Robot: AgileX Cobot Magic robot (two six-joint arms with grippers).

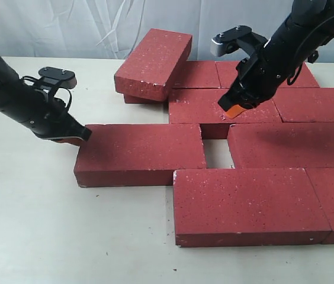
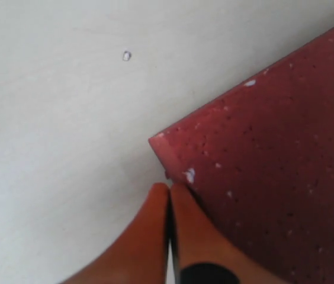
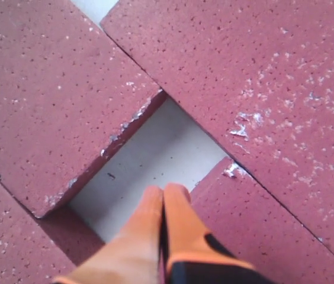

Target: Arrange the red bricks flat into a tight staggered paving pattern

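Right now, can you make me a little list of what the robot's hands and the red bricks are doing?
Left gripper: shut, tips at the leftmost brick's corner
Right gripper: shut, above the flat bricks by the gap
Tilted brick: propped on another brick, not flat
Gap: bare table showing between four flat bricks

Exterior: elevated, wide. Wrists: close, downward; all share red bricks [image 1: 140, 152].
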